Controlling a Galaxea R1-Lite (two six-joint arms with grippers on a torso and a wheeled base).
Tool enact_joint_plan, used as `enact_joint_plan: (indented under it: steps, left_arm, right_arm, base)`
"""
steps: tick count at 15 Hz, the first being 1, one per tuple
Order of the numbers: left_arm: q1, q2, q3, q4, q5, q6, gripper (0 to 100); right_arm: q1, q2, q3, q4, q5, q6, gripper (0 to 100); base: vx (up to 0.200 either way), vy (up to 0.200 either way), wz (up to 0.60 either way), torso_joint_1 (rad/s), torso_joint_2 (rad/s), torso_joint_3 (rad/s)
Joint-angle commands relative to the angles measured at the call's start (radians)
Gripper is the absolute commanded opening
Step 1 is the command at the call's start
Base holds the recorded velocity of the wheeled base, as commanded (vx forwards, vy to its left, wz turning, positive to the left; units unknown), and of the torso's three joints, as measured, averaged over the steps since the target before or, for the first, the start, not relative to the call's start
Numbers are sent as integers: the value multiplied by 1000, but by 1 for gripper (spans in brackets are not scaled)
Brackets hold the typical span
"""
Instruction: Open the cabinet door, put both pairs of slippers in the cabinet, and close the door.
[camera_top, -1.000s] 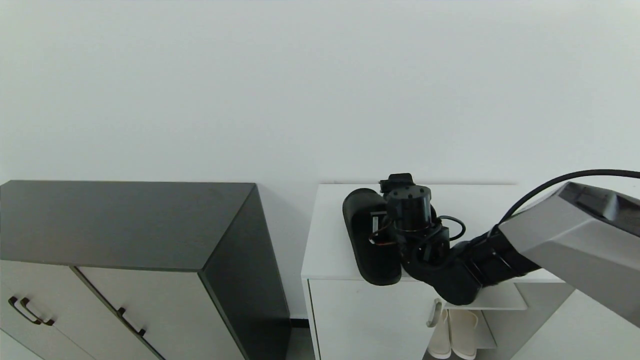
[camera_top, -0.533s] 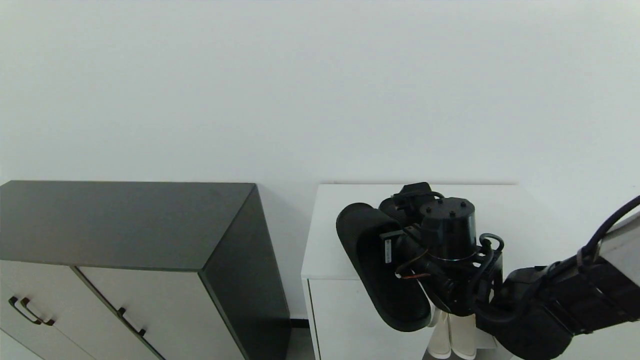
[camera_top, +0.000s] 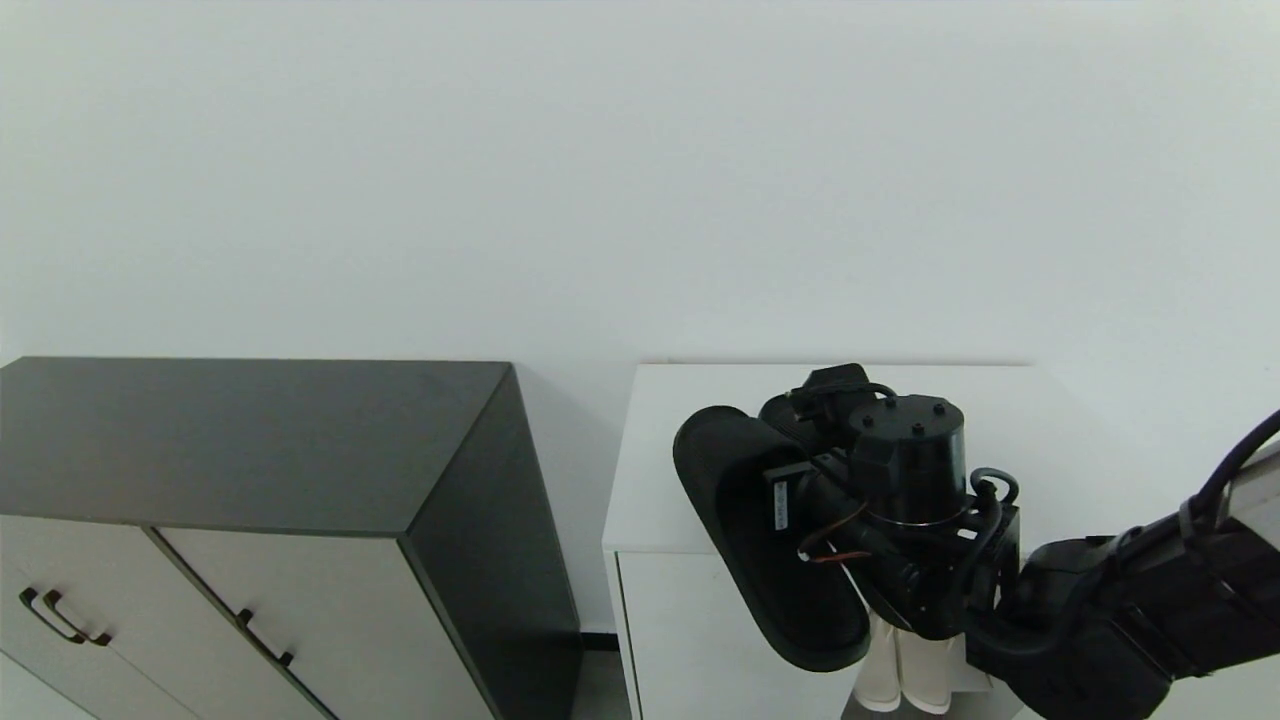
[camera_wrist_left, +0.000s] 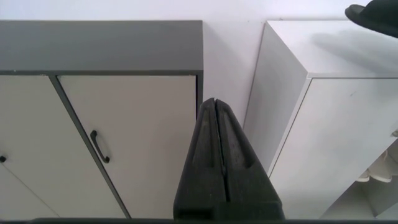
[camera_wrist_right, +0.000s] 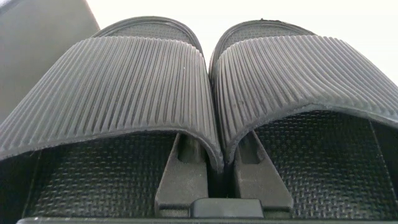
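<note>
**Inspector A:** What do we record at the right gripper (camera_wrist_right: 217, 174)?

**Inspector B:** We find it clamped on the black slippers (camera_wrist_right: 143, 81). One finger sits inside each shoe, and the two adjoining strap edges are pinched between them. The pair hangs tilted in the air, in front of the white cabinet (camera_top: 660, 470) and across its front edge.

**Inspector A:** And the left gripper (camera_wrist_left: 216, 118)?

**Inspector B:** Its fingers are pressed together on nothing. It sits low, between the dark cabinet (camera_top: 250, 440) and the white one, well apart from the work.

**Inspector A:** Which step do we judge to be in hand?

**Inspector B:** Carrying the black pair down into the open lower part of the white cabinet, where the white slippers (camera_top: 905, 680) already stand.

**Inspector A:** Our recommendations?

**Inspector B:** We advise lowering the pair to the level of the opening first and pushing inward only afterwards, so the soles clear the cabinet's edges. The hold is on the strap edges alone, so we expect the pair to swing; the move should be slow and the clamp firm. We would set the black pair beside the white one, not on top, and release only once the soles rest flat.
</note>
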Motion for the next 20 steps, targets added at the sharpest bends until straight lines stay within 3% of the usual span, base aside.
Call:
enact_joint_plan:
  steps: [1,9,18,20]
  left_arm:
    - [0,0,0,-1,0,0,0]
    - [0,0,0,-1,0,0,0]
    - [0,0,0,-1,3,-2,0]
    - [0,0,0,-1,3,-2,0]
  right_arm:
    - [1,-3,3,-1,0,1,0]
    - [0,-2,10,-2,-1,1,0]
    - [0,0,15,-2,-1,1,0]
    - [0,0,16,-2,0,1,0]
  base:
    - [-200,0,0,12,2,12]
    - [-200,0,0,-3,0,2]
    - [0,0,0,0,0,0]
    - [0,-200,0,2,0,2]
